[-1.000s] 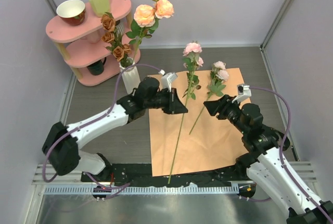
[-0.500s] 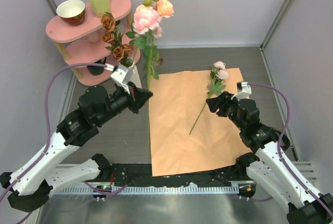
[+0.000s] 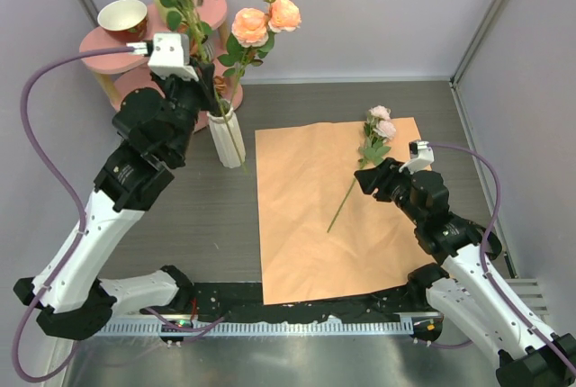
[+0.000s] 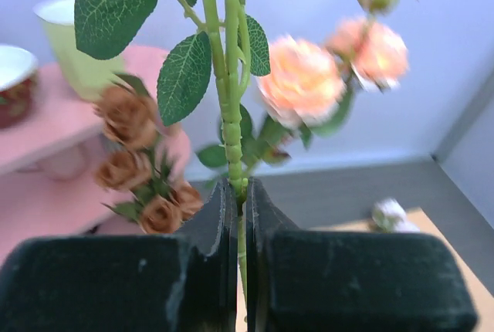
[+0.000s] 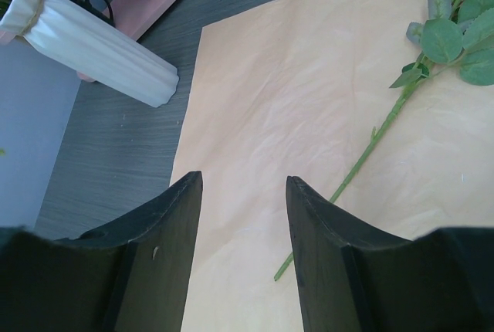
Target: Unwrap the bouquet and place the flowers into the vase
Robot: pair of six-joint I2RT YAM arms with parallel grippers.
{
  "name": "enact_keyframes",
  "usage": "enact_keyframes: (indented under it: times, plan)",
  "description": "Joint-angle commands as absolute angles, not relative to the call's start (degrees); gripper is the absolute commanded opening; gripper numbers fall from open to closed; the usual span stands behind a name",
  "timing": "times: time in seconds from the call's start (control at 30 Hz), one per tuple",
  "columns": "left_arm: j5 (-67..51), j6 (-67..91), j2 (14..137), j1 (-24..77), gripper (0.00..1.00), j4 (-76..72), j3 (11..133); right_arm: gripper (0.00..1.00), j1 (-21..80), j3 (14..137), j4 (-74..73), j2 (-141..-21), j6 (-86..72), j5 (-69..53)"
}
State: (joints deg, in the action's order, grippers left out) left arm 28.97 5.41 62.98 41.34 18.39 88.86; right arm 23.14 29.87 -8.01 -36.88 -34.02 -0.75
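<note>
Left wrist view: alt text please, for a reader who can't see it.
The left claw is shut on a green rose stem rising with leaves. Behind it, blurred, are peach roses, rust roses and a pink shelf.

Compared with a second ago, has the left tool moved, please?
Yes. The left tool went from the orange paper's left edge back-left past the white vase, toward the pink shelf, gripping a rose stem.

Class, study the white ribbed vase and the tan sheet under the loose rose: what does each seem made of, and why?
Vase: probably glazed ceramic, possibly plastic; smooth white ribs with a soft sheen. Sheet: matte paper, judging by its fine creases and thin, flat edges.
</note>
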Motion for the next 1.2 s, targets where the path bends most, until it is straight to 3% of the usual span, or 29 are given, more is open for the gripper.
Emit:
enact_keyframes:
  times: [0.0, 0.17, 0.57, 1.17]
  plan:
    - [34.9, -3.0, 65.1, 36.4, 0.00, 4.4, 94.1, 0.53, 23.3, 31.6, -5.9, -36.6, -34.5, -0.8]
    - [34.4, -4.6, 68.0, 30.9, 0.00, -2.7, 95.5, 0.53, 23.2, 31.8, -6.1, -37.0, -34.5, -0.8]
    - [32.8, -9.1, 74.4, 28.1, 0.00, -8.8, 99.8, 0.53, 23.2, 32.3, -8.4, -35.2, -33.0, 1.7]
    - [34.1, -7.7, 73.3, 26.1, 0.00, -22.9, 78.2, 0.53, 23.2, 31.3, -9.0, -34.5, -33.2, 1.5]
